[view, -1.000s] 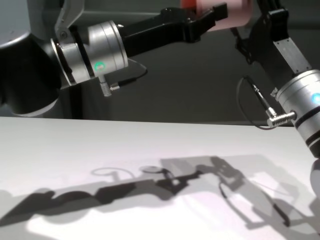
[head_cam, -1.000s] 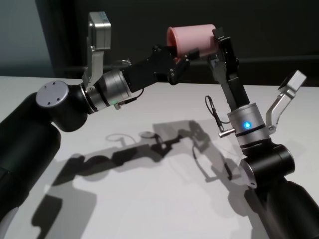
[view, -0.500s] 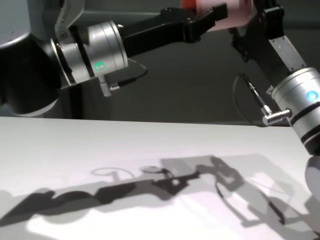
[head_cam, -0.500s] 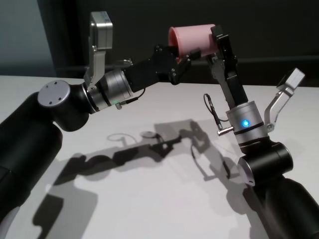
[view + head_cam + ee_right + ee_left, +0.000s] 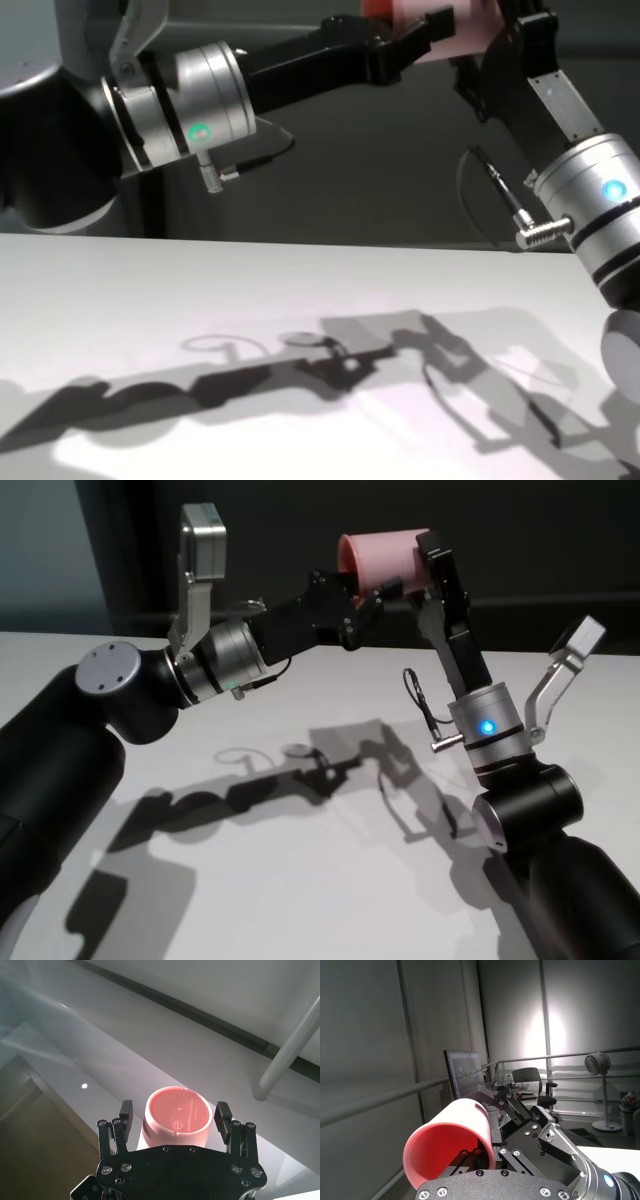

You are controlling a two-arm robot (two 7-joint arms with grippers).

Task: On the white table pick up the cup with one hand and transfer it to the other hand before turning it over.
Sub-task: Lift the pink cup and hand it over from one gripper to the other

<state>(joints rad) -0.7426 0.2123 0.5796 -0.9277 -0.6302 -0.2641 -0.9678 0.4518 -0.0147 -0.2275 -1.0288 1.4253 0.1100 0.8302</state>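
head view: the cup [image 5: 385,556] is held high above the white table [image 5: 300,880], pinched at its rim by the left gripper [image 5: 368,595]; the right gripper [image 5: 425,565] is spread around its base. the handover is judged underway; next, the right fingers must be closed.

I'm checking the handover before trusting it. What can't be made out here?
- Chest view: most of the cup is cut off by the top edge.
- Head view: whether the right hand touches the cup is hidden by its own fingers.
- Left wrist view: the left hand grips the rim; one fingertip is hidden inside the cup.
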